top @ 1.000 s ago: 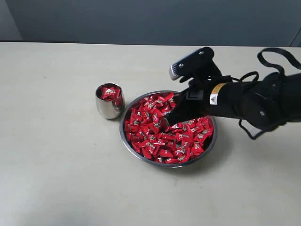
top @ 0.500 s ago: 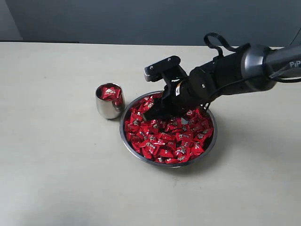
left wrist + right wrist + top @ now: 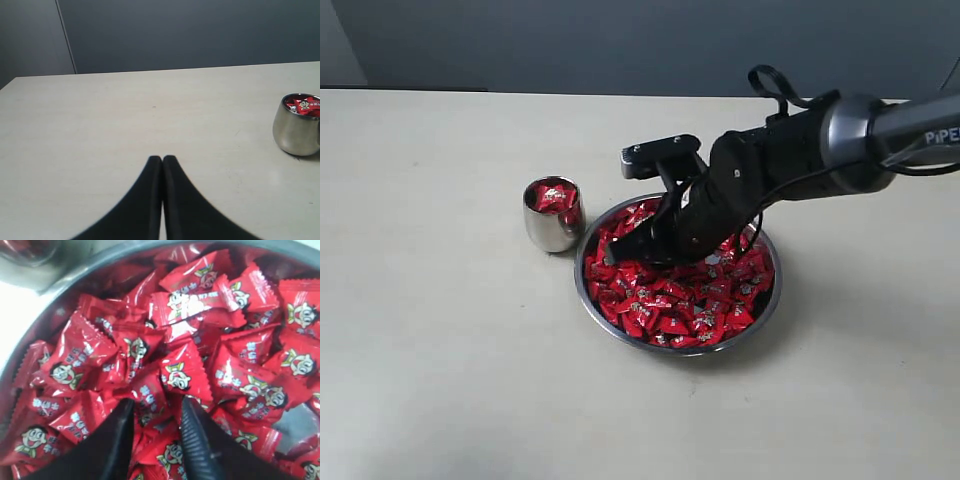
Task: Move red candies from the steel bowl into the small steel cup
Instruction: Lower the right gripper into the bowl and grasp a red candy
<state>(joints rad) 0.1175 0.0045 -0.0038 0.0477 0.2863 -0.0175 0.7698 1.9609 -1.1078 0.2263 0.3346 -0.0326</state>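
Tabletop (image 3: 440, 350): one steel bowl (image 3: 678, 351) of many red candies (image 3: 690, 300), one small steel cup (image 3: 548, 232), right tool (image 3: 157, 405) parted astride one.

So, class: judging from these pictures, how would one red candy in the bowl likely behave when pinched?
Probably slippery: the candies have glossy wrappers. Likely light and easily shoved: they lie loosely heaped in the bowl. Wrapper ends may flex, so the right gripper might catch only wrapper.

Red candies (image 3: 182, 377) bear white cartoon faces, the steel bowl (image 3: 582, 285) and small steel cup (image 3: 548, 232) are silvery, the table (image 3: 440, 350) beige.
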